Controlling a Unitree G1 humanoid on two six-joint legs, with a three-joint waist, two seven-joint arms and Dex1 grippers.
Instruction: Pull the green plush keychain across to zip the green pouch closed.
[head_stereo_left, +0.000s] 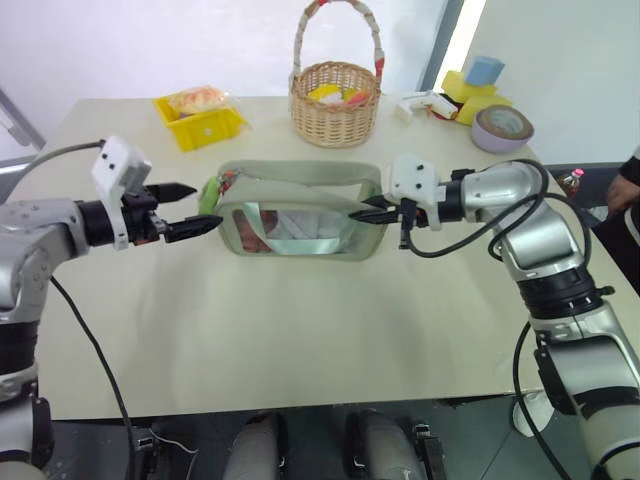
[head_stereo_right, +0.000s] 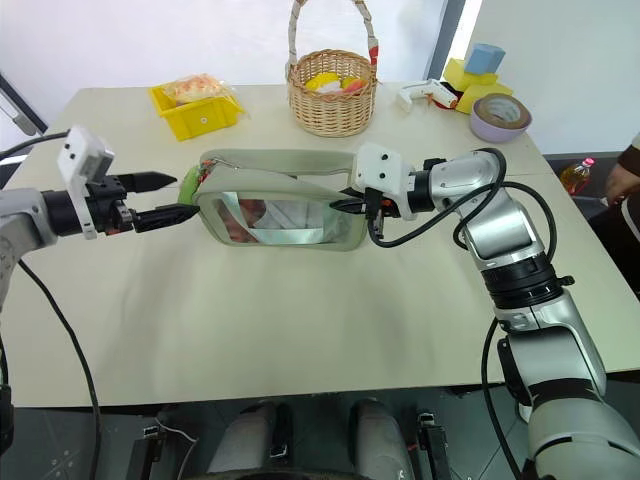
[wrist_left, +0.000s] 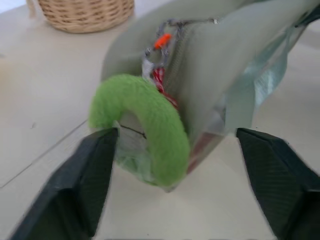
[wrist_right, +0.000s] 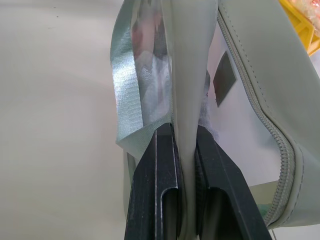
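Right end effector (head_stereo_left: 366, 214) pinches the green pouch (head_stereo_left: 300, 212) end wall; left end effector (head_stereo_left: 189, 209) gapes around the green plush keychain (wrist_left: 145, 125), bare table (head_stereo_left: 300, 320) nearer.

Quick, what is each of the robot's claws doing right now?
Left gripper: open, its fingers either side of the green plush keychain, not closed on it.
Right gripper: shut on the green pouch, pinching its edge.

No text, label, brand, number or sign can be read on anything here; every surface looks plain or too unclear.
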